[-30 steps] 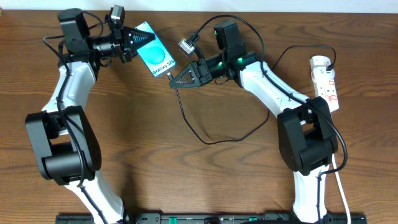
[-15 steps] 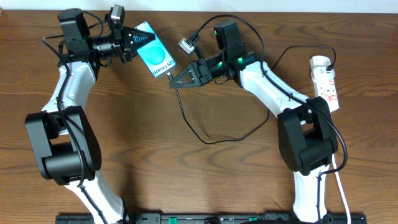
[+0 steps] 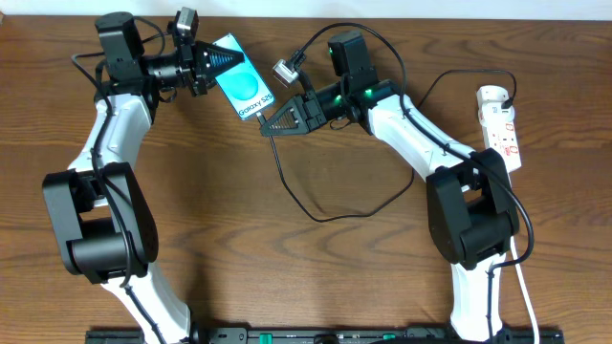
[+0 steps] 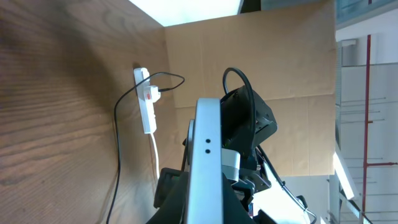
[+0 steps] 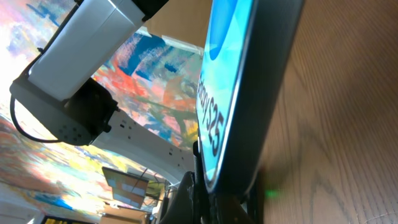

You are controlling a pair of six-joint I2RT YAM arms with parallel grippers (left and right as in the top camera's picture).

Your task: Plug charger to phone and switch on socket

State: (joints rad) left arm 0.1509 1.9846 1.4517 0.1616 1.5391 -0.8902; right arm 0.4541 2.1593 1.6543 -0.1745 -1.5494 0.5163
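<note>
1. The phone [image 3: 244,88] is near the far edge of the table [image 3: 287,277], a little left of the middle. It is set on a slant, and its bright blue screen shows the words "Galaxy S25".
2. The left gripper [image 3: 218,59] is clamped on the phone's far-left end. From the left wrist camera the phone looks edge-on, a thin pale strip with two small holes in it.
3. The right gripper [image 3: 266,123] is just beside the phone's near-right end. Its fingers are drawn together to a point over the end of the charger [image 3: 316,218]. The connector tip shows just past them, right at the phone's end.
4. The right wrist camera is very close to the phone, and the lit screen with "S25" shows as a narrow slanted strip near the middle of its view.
5. From that gripper the thin black charger cable drops toward the middle of the table. It loops round to the right and climbs again behind the right arm.
6. The power strip [image 3: 501,122] lies by the right edge, close to the far right corner, well apart from the phone. A black cable reaches its far end, and there are red marks on its face.
7. A white cord [image 3: 526,296] runs from the strip toward the near edge.
</note>
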